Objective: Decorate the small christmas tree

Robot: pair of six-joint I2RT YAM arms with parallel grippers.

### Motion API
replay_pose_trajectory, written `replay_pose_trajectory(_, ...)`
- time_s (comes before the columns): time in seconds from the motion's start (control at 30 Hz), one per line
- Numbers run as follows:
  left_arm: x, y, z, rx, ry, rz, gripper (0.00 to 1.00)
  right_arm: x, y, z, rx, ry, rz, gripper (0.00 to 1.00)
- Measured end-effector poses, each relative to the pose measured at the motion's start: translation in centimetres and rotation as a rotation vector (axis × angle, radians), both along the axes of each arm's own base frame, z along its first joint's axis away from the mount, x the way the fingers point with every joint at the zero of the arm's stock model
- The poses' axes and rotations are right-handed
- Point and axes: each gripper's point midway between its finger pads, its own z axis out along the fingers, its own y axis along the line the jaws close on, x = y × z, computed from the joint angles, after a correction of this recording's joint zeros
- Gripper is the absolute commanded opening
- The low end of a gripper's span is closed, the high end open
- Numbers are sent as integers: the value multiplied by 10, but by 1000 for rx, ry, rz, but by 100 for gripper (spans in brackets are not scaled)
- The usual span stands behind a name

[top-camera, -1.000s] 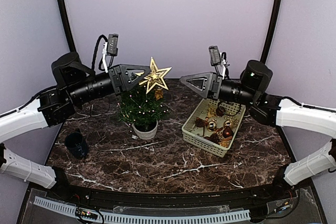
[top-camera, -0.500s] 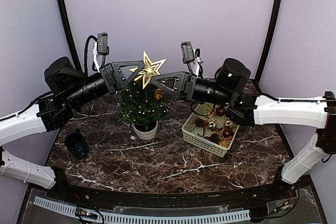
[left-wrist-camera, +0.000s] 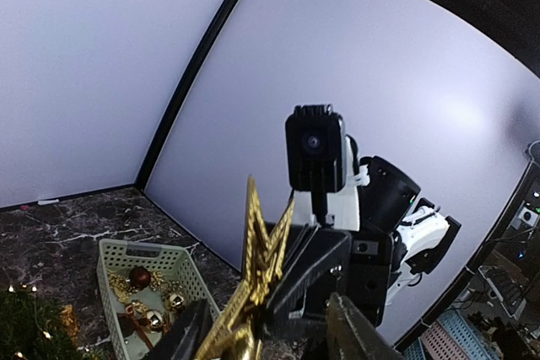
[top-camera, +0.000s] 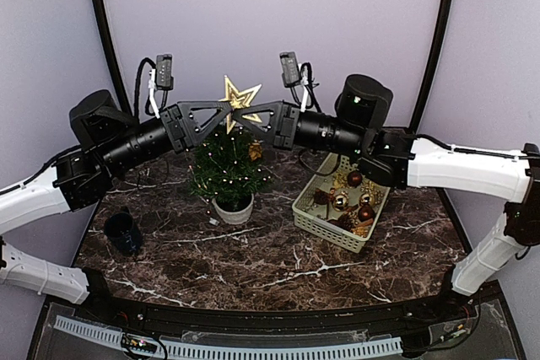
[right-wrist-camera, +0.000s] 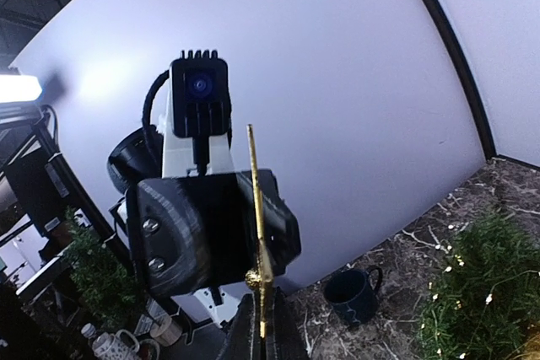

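The dark marbled stone bench (top-camera: 278, 269) is lying far below the left end effector (top-camera: 223, 113) and the right end effector (top-camera: 249, 115). The small green christmas tree (top-camera: 226, 166) in its round white pot is standing on it, right under the spot where the two end effectors are meeting. The beige plastic basket (top-camera: 313, 217) of shiny balls is sitting below the right end effector, off to its right side. The flat gold star (top-camera: 239, 95) is hanging between the two end effectors, above the tree top.

A second ago the right end effector was wide open and away from the star. Now it is squeezing together on the star's edge. The left end effector was pinching the star, and now its fingers are coming apart around it. So the star is passing from left to right. I think the right arm is getting ready to put it on top of the tree.
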Motion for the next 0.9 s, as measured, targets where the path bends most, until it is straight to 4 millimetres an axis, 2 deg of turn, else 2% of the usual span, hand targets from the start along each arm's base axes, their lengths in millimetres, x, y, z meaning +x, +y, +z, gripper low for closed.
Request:
replay_pose_trajectory(0.07,4,4,-5,43,11,26,74,12,1,9,-56,-24,-65,0)
replay_pose_trajectory(0.13,8,11,-8,84,21,45,80,20,1,15,-86,-36,-99,0)
replay_pose_trajectory(0.23,28,36,-8,140,34,118,87,36,4,33,-141,-79,-153,0)
replay_pose_trajectory(0.3,40,52,-8,183,37,160,89,48,8,38,-197,-102,-180,0)
replay_pose_trajectory(0.37,48,64,-6,223,30,185,90,60,12,35,-259,-116,-196,0)
replay_pose_trajectory(0.47,52,74,-1,293,9,170,92,75,18,17,-377,-125,-196,0)
replay_pose_trajectory(0.6,53,72,-1,364,-17,90,93,79,20,-13,-514,-126,-138,0)
replay_pose_trajectory(0.77,49,52,-25,443,8,-97,93,63,14,-36,-596,-120,-13,0)
replay_pose_trajectory(0.83,47,46,-40,472,35,-159,87,55,14,-39,-596,-117,38,0)
replay_pose_trajectory(0.9,43,42,-51,490,58,-214,69,46,15,-39,-587,-114,92,0)
